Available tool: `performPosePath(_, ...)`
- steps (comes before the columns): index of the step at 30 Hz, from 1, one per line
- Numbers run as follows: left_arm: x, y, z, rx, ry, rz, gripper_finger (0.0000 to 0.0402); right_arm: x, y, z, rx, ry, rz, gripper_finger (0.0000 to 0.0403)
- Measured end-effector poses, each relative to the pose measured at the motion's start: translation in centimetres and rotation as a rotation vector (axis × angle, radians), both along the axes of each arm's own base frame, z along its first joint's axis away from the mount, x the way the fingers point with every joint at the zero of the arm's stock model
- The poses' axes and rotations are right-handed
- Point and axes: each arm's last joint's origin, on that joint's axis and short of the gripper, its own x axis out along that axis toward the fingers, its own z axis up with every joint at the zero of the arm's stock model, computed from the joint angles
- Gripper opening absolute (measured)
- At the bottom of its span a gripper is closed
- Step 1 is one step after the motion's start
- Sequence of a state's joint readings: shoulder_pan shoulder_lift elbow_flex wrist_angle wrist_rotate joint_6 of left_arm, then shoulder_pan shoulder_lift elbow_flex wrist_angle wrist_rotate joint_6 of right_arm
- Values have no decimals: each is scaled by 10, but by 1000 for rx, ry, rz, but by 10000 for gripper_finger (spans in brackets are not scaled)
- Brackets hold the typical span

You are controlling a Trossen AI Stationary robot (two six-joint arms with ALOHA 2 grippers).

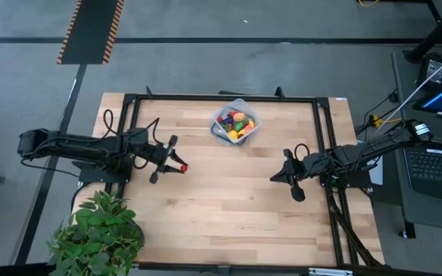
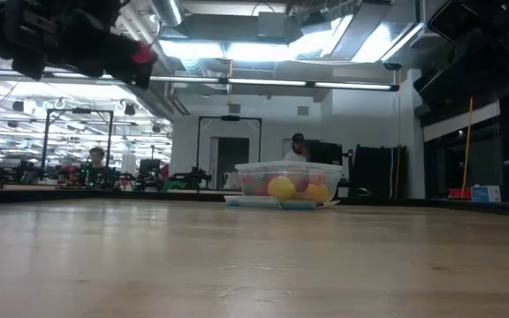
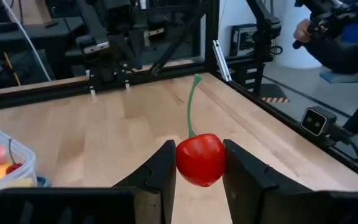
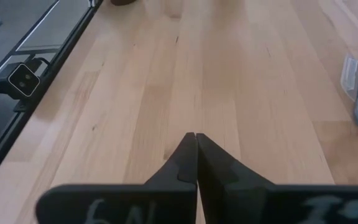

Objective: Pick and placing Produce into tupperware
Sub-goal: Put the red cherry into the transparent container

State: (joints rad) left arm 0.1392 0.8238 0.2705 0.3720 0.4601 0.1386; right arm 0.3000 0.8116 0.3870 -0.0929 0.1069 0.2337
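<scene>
I see the tupperware (image 1: 235, 123) near the table's far edge mostly filled; my left gripper (image 3: 197, 171) pinches a cherry (image 3: 200, 159), seemingly the last piece; right gripper (image 4: 195, 158) closed, empty.

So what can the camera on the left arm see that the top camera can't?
Only the left wrist view shows the cherry's green stem. Only the high view shows the potted plant. Both show the cherry, the wooden table and the box of toy fruit.
</scene>
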Motion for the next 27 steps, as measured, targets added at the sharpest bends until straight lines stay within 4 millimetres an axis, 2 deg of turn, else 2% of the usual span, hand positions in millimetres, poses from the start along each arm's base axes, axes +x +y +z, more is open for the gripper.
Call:
performPosePath(7, -5, 3, -10, -43, -8, -3, 95, 0, 0, 0, 0, 0, 0, 0)
performPosePath(21, -3, 10, -14, -19, 14, 247, 95, 0, -1, 0, -15, -4, -28, 0)
performPosePath(27, 4, 14, -21, -21, 59, 347, 95, 1, -1, 1, -16, -14, -28, 0)
